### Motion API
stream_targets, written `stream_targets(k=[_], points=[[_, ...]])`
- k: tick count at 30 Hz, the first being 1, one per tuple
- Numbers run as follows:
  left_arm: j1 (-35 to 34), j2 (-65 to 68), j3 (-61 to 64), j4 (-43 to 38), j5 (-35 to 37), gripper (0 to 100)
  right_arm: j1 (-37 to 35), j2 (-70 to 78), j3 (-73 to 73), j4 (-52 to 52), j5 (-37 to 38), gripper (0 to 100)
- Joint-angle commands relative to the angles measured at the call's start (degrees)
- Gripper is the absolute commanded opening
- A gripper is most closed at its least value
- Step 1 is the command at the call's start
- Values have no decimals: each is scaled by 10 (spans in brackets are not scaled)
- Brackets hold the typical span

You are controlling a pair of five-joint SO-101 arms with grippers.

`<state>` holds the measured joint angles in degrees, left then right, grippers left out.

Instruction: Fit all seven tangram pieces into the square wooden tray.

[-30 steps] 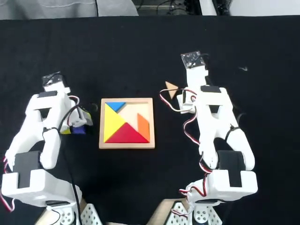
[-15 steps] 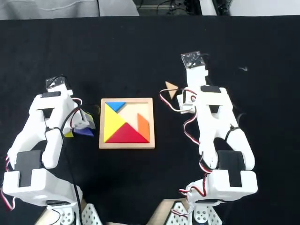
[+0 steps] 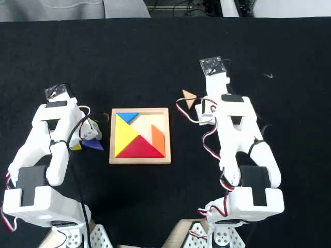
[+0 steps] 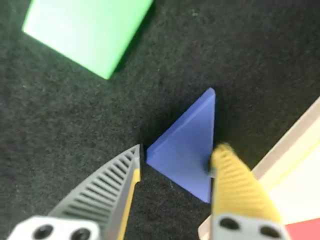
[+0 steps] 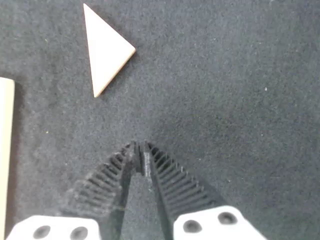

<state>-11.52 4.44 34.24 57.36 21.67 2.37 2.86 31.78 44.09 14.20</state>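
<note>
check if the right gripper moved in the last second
No. The right gripper sits in the same spot, just beside the tan triangle and right of the tray, as before.

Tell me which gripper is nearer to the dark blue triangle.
Left. The left gripper sits open, straddling the dark blue triangle; the right gripper is shut on the far side of the wooden tray, beside the tan triangle.

We see a black cloth (image 5: 240, 75), matt and finely fuzzy. The tray (image 3: 139, 161) is pale, smooth wood. The blue triangle (image 4: 185, 145) and green piece (image 4: 90, 30) wear smooth matt paint; the pale triangle (image 5: 105, 47) looks unpainted. The left gripper (image 4: 176, 156) and right gripper (image 5: 139, 147) have ribbed matt plastic fingers.
</note>
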Motion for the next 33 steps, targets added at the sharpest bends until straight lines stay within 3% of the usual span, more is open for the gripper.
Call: stream_targets(k=[1, 9, 17, 27, 33], points=[[-6, -3, -3, -14, 6, 152, -4, -3, -29, -4, 6, 12], [0, -11, -10, -11, 2, 145, -4, -3, -29, -4, 6, 12], [-1, -73, -54, 49, -71, 145, -4, -3, -29, -4, 6, 12], [-3, -84, -38, 52, -79, 152, -4, -3, -29, -4, 6, 12], [-5, -84, 0, 24, -75, 280, -4, -3, -29, -4, 6, 12]])
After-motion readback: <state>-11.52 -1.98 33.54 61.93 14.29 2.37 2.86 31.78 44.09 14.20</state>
